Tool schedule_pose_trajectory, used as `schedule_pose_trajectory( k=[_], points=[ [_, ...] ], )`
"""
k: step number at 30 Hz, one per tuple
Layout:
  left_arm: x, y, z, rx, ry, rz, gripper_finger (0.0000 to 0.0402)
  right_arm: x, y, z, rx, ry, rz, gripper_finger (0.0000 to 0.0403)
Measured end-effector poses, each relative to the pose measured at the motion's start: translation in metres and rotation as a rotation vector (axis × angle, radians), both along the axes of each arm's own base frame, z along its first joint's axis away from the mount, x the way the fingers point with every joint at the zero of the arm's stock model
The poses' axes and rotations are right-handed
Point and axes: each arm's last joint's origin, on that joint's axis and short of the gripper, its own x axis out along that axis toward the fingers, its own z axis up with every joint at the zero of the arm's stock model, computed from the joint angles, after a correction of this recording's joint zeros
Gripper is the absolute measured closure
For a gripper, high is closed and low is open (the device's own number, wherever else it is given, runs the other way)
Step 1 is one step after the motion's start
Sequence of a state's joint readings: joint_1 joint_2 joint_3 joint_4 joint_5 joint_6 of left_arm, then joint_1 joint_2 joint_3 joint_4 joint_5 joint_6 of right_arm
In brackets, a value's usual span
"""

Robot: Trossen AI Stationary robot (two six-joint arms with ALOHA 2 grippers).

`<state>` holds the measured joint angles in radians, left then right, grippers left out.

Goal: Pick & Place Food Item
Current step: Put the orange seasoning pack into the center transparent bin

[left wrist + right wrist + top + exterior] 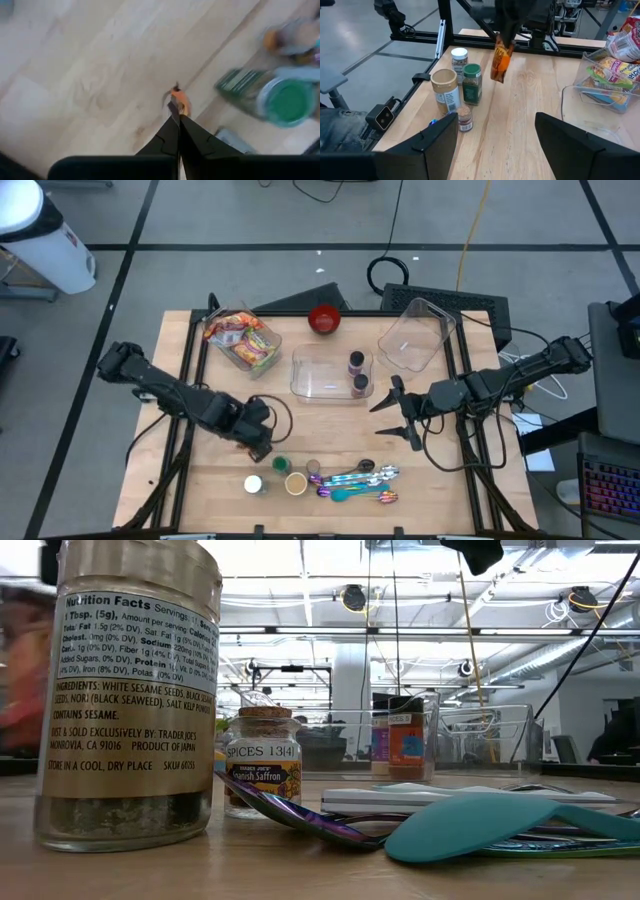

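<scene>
— Left gripper first: we see its fingers pinched together on a small orange snack packet, which hangs above the wooden table, near the green-lidded spice jar.

— Agreed. And our right gripper?

— We see its fingers spread apart, holding nothing, beside the clear tray that contains two small jars. The snack bin sits at the table's far left.

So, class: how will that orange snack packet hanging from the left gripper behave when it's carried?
The orange snack packet dangles by its top edge from the shut left gripper, so it's probably floppy and light. It may swing.
</scene>
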<state>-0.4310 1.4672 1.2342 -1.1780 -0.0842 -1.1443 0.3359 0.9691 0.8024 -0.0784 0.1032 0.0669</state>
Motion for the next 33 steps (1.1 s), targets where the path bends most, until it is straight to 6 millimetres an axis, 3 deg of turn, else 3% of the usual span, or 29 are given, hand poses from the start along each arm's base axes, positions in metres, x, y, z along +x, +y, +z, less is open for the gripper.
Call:
schedule_pose_trajectory(
  k=[14,19,23,29,33],
  points=[
    [0.016,0.073,0.117,0.063,-0.418,-0.113,0.0397,0.000,0.000,0.001,0.001,-0.010,-0.001,0.0147],
    [0.023,0.103,0.144,0.144,-0.512,-0.112,0.0398,0.001,0.000,0.003,0.000,-0.029,0.001,0.0147],
    [0.029,0.126,0.143,0.184,-0.505,-0.064,0.0398,0.002,0.000,0.006,-0.018,-0.072,0.007,0.0147],
    [0.053,0.156,0.125,0.256,-0.451,0.007,0.0395,0.002,0.000,0.007,-0.026,-0.082,0.010,0.0147],
    [0.074,0.168,0.106,0.268,-0.393,-0.005,0.0398,0.002,0.001,-0.003,-0.014,-0.103,0.010,0.0147]
  ],
)
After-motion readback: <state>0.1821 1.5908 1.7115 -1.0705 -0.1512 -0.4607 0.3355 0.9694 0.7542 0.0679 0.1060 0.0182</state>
